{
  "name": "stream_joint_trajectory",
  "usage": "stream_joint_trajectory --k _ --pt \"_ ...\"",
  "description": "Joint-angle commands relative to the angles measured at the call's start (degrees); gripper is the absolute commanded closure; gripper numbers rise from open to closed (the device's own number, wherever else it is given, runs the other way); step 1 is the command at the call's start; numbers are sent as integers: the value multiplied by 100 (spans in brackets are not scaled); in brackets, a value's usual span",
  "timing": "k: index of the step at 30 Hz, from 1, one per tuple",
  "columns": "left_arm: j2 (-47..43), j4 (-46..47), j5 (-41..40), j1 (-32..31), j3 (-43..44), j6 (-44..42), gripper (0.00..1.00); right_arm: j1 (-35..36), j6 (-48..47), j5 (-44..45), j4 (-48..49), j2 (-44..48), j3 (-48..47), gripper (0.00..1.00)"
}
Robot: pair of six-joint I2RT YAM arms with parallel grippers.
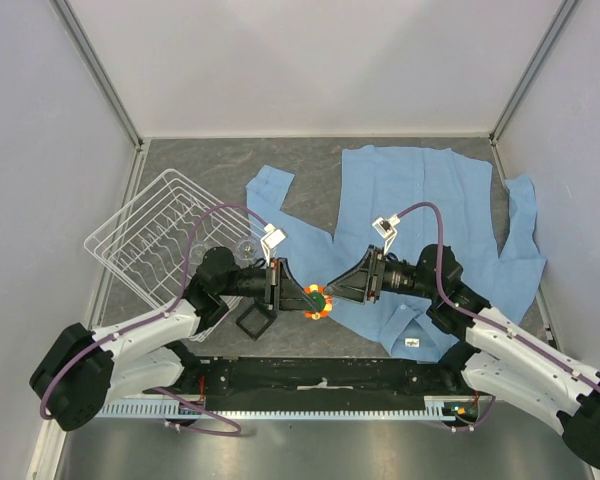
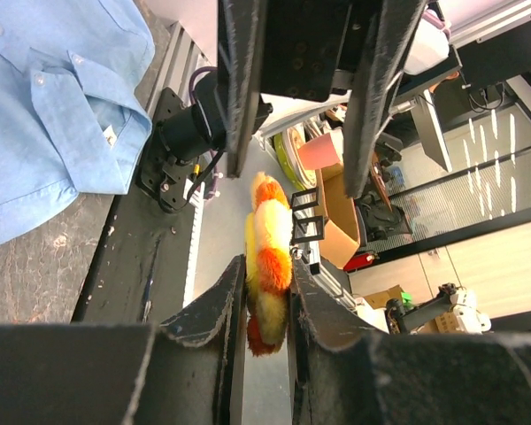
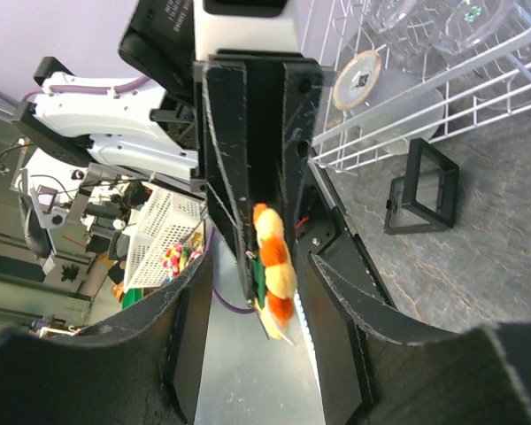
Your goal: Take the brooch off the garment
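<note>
Orange brooch (image 2: 270, 257) sits gripped in left pincer (image 2: 265, 285), inside the released right pincer (image 3: 258, 266).

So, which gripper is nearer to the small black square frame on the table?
Left. The left gripper, shut on the orange-yellow flower-shaped brooch, is just right of the black square frame; the right gripper is farther right, beyond the brooch, open.

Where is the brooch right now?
In the top view the brooch is near the front centre, clear of the shirt. It is pinched in the left gripper, with the open right gripper around it.
</note>
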State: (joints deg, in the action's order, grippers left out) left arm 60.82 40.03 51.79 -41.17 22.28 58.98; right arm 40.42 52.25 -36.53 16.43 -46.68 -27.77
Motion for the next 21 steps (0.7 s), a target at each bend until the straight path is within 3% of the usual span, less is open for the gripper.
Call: stream_joint_trajectory --k 1,4,9,21 --pt "-26 74 173 12 180 -177 98 -26 250 -125 676 -104 -247 47" --pt "70 136 191 12 276 -141 98 -17 418 -293 1055 -298 -150 48" --pt "115 224 235 21 373 -53 98 -17 75 -266 564 -237 -159 49" --pt "361 496 235 21 470 122 98 53 22 -389 599 -272 -27 61"
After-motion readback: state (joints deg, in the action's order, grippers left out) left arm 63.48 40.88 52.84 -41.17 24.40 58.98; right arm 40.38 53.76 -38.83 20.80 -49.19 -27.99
